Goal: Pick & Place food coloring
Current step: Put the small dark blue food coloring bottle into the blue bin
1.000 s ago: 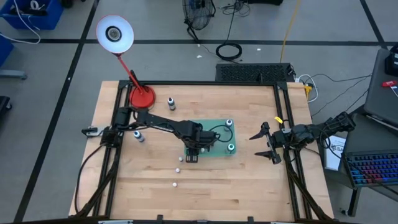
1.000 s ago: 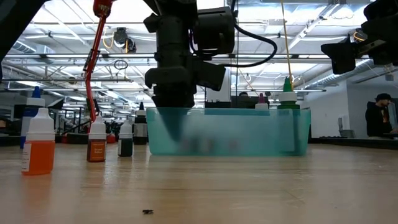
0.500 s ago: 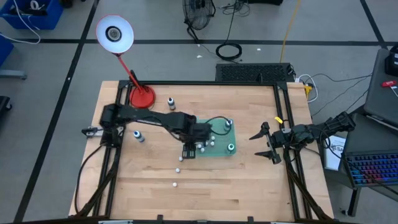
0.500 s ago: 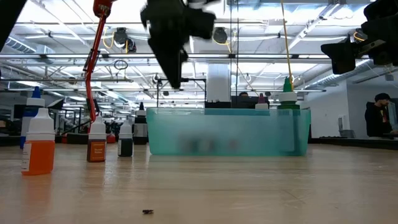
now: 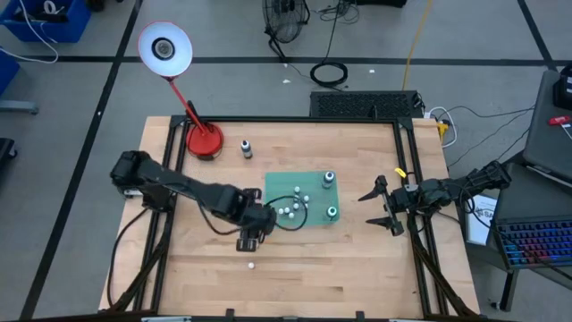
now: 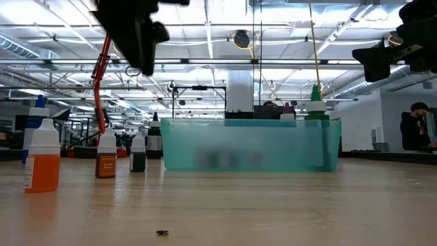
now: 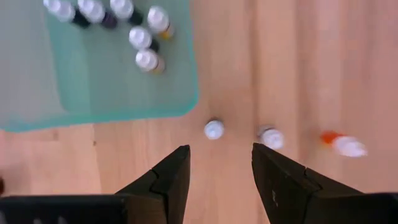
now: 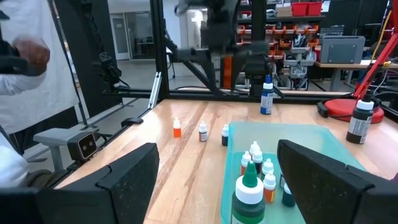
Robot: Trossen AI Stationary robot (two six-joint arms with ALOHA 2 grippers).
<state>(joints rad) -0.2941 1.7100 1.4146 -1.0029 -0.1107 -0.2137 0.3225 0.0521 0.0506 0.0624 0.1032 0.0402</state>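
L gripper (image 7: 214, 167) hangs over bare wood just off the near edge of the green tray (image 5: 315, 216) — fingers parted w/ a clear gap, nothing between them. Beyond its tips in the left wrist view stand two white-capped bottles (image 7: 214, 129), apart from each other, and an orange-bodied bottle (image 7: 340, 143) lies on its side farther along. Inside the tray a cluster of small white-capped bottles (image 5: 288, 212) sits near the middle (six or so show in the left wrist view), plus two larger bottles, one green-topped and one purple-topped, toward the R side. More food coloring stands outside the tray: a dark bottle (image 5: 247, 148) beside the red lamp base (image 5: 205, 141), a white cap (image 5: 251, 265) alone nearer the front edge.

R gripper (image 5: 379, 205) waits at the table's R edge — fingers spread wide, empty.
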